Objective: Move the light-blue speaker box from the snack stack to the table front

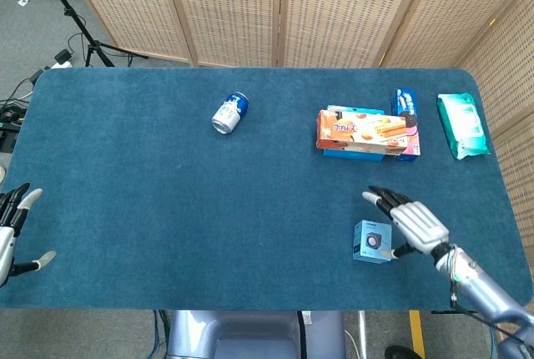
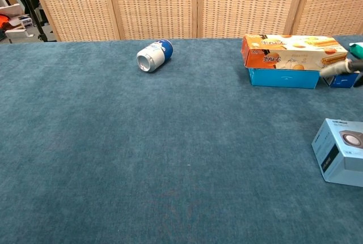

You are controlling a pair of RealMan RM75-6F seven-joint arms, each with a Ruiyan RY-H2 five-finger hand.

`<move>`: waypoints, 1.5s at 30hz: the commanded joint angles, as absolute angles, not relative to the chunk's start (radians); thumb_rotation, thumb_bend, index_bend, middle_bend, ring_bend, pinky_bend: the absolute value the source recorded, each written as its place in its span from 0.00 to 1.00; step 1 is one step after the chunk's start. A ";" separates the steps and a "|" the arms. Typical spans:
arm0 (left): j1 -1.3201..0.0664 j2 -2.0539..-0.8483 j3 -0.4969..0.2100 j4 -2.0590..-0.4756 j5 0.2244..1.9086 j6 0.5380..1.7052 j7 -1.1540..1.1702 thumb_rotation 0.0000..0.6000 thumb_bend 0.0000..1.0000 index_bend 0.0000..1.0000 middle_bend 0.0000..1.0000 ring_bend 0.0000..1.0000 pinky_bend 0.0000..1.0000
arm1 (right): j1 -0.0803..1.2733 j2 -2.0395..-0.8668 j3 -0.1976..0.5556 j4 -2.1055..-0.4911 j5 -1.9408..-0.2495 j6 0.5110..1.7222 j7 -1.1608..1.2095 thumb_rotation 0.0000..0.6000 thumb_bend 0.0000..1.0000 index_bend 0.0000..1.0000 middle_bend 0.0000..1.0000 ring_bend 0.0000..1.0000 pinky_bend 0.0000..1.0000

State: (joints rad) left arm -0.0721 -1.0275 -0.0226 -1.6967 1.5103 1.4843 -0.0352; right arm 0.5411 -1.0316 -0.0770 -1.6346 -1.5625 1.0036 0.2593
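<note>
The light-blue speaker box (image 1: 374, 241) lies flat on the table near the front right, its speaker picture facing up; the chest view shows the speaker box (image 2: 342, 151) at the right edge. My right hand (image 1: 412, 220) hovers just right of and above it, fingers spread, holding nothing; only its fingertips (image 2: 339, 67) enter the chest view. The snack stack (image 1: 365, 133) of an orange box on a blue box sits at the back right. My left hand (image 1: 12, 234) is open at the table's front left edge.
A blue and white can (image 1: 230, 113) lies on its side at the back centre. A blue packet (image 1: 405, 102) and a green wipes pack (image 1: 461, 124) lie beside the snack stack. The blue cloth table (image 1: 167, 209) spreads between them.
</note>
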 commanded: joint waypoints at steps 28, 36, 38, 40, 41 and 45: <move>-0.073 -1.026 -0.024 -1.696 1.507 1.483 -0.040 1.00 0.00 0.00 0.00 0.00 0.00 | 0.442 -1.248 -0.070 -1.408 -1.654 1.174 0.179 1.00 0.50 0.29 0.37 0.35 0.31; -0.075 -1.028 -0.023 -1.695 1.510 1.479 -0.034 1.00 0.00 0.00 0.00 0.00 0.00 | 0.574 -1.027 -0.053 -1.653 -1.588 0.953 0.511 1.00 0.55 0.35 0.43 0.38 0.32; -0.075 -1.029 -0.023 -1.695 1.511 1.480 -0.033 1.00 0.00 0.00 0.00 0.00 0.00 | 0.653 -0.953 -0.050 -1.698 -1.565 0.808 0.650 1.00 0.56 0.36 0.45 0.38 0.32; -0.074 -1.029 -0.024 -1.695 1.509 1.480 -0.033 1.00 0.00 0.00 0.00 0.00 0.00 | 0.721 -0.916 -0.048 -1.709 -1.558 0.684 0.791 1.00 0.57 0.37 0.45 0.38 0.32; -0.074 -1.028 -0.025 -1.695 1.507 1.480 -0.035 1.00 0.00 0.00 0.00 0.00 0.00 | 0.744 -0.913 -0.049 -1.707 -1.559 0.640 0.849 1.00 0.57 0.37 0.45 0.38 0.32; -0.075 -1.026 -0.024 -1.695 1.505 1.476 -0.038 1.00 0.00 0.00 0.00 0.00 0.00 | 0.816 -0.938 -0.080 -1.653 -1.624 0.524 1.023 1.00 0.59 0.37 0.45 0.38 0.32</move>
